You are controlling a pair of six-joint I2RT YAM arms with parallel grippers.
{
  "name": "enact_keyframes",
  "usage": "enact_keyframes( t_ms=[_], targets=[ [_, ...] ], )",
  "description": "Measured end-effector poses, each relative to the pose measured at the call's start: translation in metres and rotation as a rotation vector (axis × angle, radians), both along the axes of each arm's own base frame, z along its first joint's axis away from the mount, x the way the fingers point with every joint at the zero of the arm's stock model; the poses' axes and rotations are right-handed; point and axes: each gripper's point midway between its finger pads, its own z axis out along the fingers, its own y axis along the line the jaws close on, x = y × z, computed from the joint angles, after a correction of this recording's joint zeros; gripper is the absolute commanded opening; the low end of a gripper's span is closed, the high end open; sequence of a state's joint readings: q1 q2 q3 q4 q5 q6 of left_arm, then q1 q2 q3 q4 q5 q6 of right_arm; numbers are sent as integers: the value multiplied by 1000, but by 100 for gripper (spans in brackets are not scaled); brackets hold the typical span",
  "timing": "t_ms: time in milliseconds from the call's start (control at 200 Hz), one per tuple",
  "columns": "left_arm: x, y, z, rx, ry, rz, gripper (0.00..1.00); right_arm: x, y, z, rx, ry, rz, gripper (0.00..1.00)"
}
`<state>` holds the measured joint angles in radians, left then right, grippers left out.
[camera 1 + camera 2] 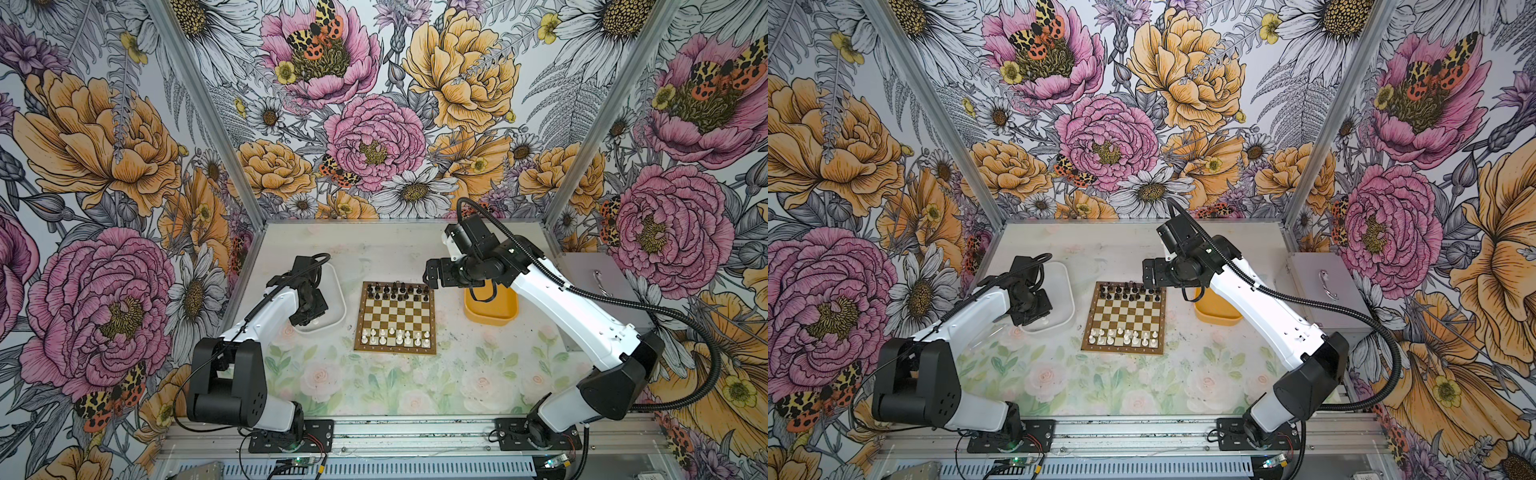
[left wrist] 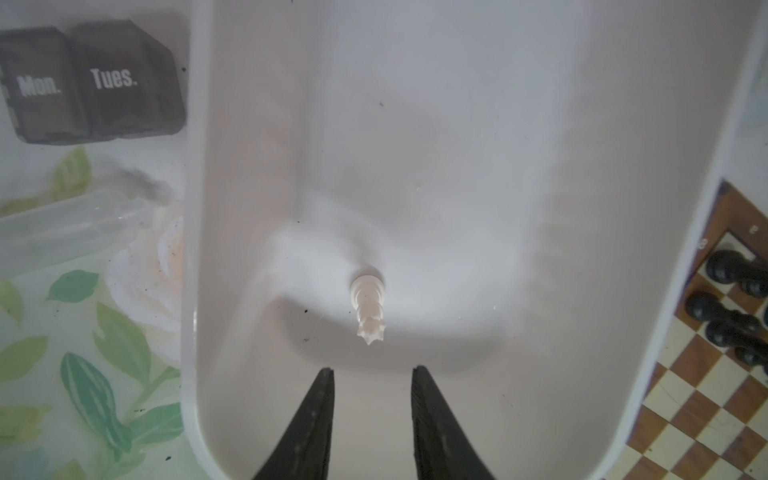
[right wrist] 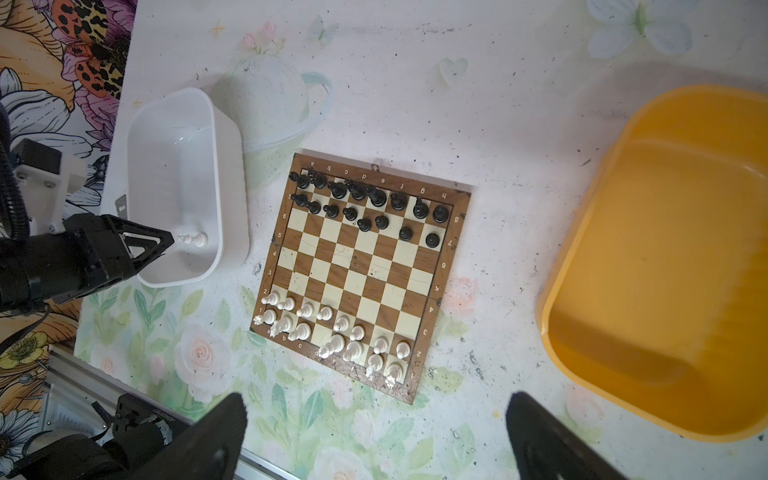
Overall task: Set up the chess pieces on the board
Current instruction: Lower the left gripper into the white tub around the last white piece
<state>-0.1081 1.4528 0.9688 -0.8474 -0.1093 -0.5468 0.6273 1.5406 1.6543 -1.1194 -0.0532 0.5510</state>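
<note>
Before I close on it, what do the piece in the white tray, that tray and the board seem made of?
White piece: likely moulded plastic, cream, slight sheen.
White tray: smooth glossy plastic, by its rounded moulded walls and soft reflections.
Board: wood or wood-look veneer, matte; its worn, chipped border suggests this.

Board (image 3: 365, 266): one.
Black pieces (image 3: 376, 195): I count sixteen, in two rows of eight.
White pieces (image 3: 342, 322): fifteen on the board, eight in one row and seven in the other.
Trays: two, one white tray (image 3: 232, 137) and one yellow tray (image 3: 665, 208).
Loose piece (image 2: 368, 309) in the white tray: one, white.
My grippers: two, left gripper (image 2: 372, 374) and right gripper (image 3: 376, 401).
Pill box lids (image 2: 91, 83) I can read: two.
</note>
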Motion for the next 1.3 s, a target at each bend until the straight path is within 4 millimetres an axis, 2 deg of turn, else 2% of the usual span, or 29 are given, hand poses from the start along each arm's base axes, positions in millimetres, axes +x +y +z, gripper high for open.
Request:
enact_keyframes(
  t_ms=[931, 1301],
  targets=[
    [6, 0, -21, 3, 48, -27, 31, 2, -2, 0, 0, 0, -8, 100],
    [9, 2, -22, 3, 47, -22, 28, 4, -6, 0, 0, 0, -19, 100]
  ],
)
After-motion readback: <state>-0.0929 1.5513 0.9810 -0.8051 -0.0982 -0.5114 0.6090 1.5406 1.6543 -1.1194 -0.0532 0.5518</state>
